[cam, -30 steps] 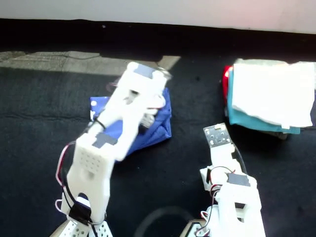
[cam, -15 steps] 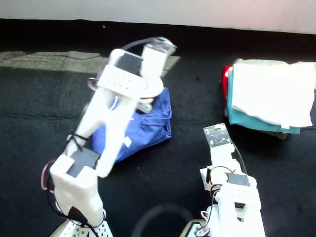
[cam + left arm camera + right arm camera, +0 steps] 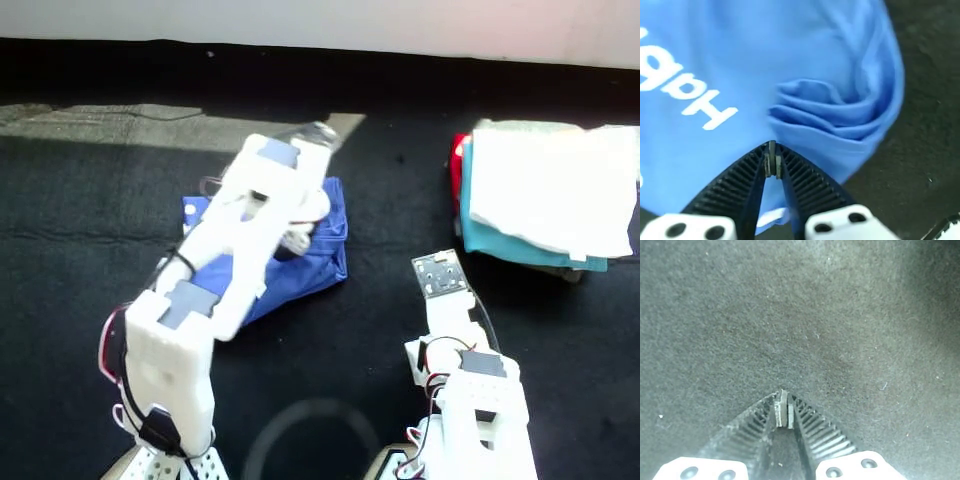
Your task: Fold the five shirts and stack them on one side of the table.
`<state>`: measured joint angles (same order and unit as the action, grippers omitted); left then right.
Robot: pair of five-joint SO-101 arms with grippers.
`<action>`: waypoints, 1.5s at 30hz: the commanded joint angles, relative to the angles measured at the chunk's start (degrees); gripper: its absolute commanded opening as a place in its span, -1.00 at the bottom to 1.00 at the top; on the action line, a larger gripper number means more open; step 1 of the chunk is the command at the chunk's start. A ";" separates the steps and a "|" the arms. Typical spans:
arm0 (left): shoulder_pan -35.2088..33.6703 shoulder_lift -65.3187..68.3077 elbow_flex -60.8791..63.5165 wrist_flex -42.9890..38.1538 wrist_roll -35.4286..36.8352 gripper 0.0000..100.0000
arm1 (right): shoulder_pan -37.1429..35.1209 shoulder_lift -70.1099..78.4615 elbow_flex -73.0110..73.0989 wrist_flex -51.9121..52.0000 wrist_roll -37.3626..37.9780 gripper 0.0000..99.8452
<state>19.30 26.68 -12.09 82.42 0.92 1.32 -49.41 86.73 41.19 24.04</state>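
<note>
While the folded stack (image 3: 550, 190) occupies the table's (image 3: 380, 330) right edge as the collecting side, the blue shirt (image 3: 320, 255) lies bunched near the middle; the left gripper (image 3: 771, 165) hangs over it, jaws closed on nothing, likely between grasps, and the right gripper (image 3: 784, 415), also closed, rests above bare surface.
</note>
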 commanded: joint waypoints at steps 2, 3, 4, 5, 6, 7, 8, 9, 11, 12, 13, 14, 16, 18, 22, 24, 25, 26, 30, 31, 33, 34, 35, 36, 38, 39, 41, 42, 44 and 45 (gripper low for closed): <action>7.52 -0.57 -0.22 -0.53 0.26 -0.98 | 1.01 0.04 1.27 -1.45 0.53 -0.98; 8.75 -0.84 -0.31 -0.26 0.26 -0.98 | 1.01 0.04 1.27 -1.45 0.53 -0.98; 9.71 -0.92 -0.84 0.70 0.26 -0.98 | 1.01 0.04 1.27 -1.45 0.53 -0.98; 10.59 -1.10 -1.36 1.76 0.18 -0.98 | 1.01 0.04 1.27 -1.45 0.53 -0.98; 11.03 -1.63 -2.77 3.16 0.18 -0.98 | 1.01 0.04 1.27 -1.45 0.53 -0.98; 11.12 -2.33 -4.26 5.10 0.09 -0.98 | 1.01 0.04 1.27 -1.45 0.53 -0.98; 11.12 -3.38 -5.76 6.77 0.09 -0.98 | 1.01 0.04 1.27 -1.45 0.53 -0.98; 10.95 -4.53 -7.43 8.26 0.09 -0.98 | 1.01 0.04 1.27 -1.45 0.53 -0.98; 9.89 -7.16 -10.33 10.99 0.00 -0.98 | 1.01 0.04 1.27 -1.45 0.53 -0.98; 9.19 -8.57 -11.12 11.60 0.00 -0.98 | 1.01 0.04 1.27 -1.45 0.53 -0.98; 8.31 -9.54 -11.56 11.69 0.00 -0.98 | 1.01 0.04 1.27 -1.45 0.53 -0.98; 7.08 -10.33 -11.74 11.52 -0.09 -0.98 | 1.01 0.04 1.27 -1.45 0.53 -0.98; 4.44 -10.68 -11.56 11.43 -0.09 -0.98 | 1.01 0.04 1.27 -1.45 0.53 -0.98; 2.15 -8.66 -11.47 10.02 -0.09 -0.98 | 1.01 0.04 1.27 -1.45 0.53 -0.98; -0.92 -1.80 -10.51 4.31 -0.09 -0.98 | 1.01 0.04 1.27 -1.45 0.53 -0.98; -1.19 1.89 -10.77 1.93 0.09 -0.98 | 1.01 0.04 1.27 -1.45 0.53 -0.98; -1.10 3.38 -10.95 1.14 0.18 -0.98 | 1.01 0.04 1.27 -1.45 0.53 -0.98; -0.84 4.79 -10.95 0.26 0.18 -0.98 | 1.01 0.04 1.27 -1.45 0.53 -0.98; 2.51 6.73 -10.95 0.18 0.26 -0.98 | 1.01 0.04 1.27 -1.45 0.53 -0.98; 3.65 6.73 -10.95 0.26 0.35 -0.98 | 1.01 0.04 1.27 -1.45 0.53 -0.98; 5.58 5.93 -10.95 1.58 0.35 -0.98 | 1.01 0.04 1.27 -1.54 0.53 -0.98; 6.64 5.23 -10.86 2.81 0.35 -0.98 | 1.01 0.04 1.27 -1.54 0.53 -0.98; 7.69 4.53 -10.86 3.96 0.35 -0.98 | 1.01 0.04 1.27 -1.54 0.53 -0.98; 8.84 3.56 -10.95 5.19 0.35 -0.98 | 1.01 0.04 1.27 -1.54 0.53 -0.98; 10.77 1.19 -10.77 6.95 0.35 -0.98 | 1.01 0.04 1.27 -1.54 0.53 -0.98; 11.56 0.04 -10.59 7.47 0.35 -0.98 | 1.01 0.04 1.27 -1.54 0.53 -0.98; 12.18 -2.42 -10.86 8.62 0.35 -0.98 | 1.01 0.04 1.27 -1.54 0.53 -0.98; 12.18 -3.82 -10.86 9.23 0.35 -0.98 | 1.01 0.04 1.27 -1.54 0.53 -0.98; 11.91 -6.81 -10.77 9.93 0.35 -0.98 | 1.01 0.04 1.27 -1.54 0.53 -0.98; 11.38 -8.40 -10.42 10.02 0.35 -0.98 | 1.01 0.04 1.27 -1.54 0.53 -0.98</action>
<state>30.90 25.01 -21.76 91.56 0.84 1.32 -49.41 86.73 41.19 24.04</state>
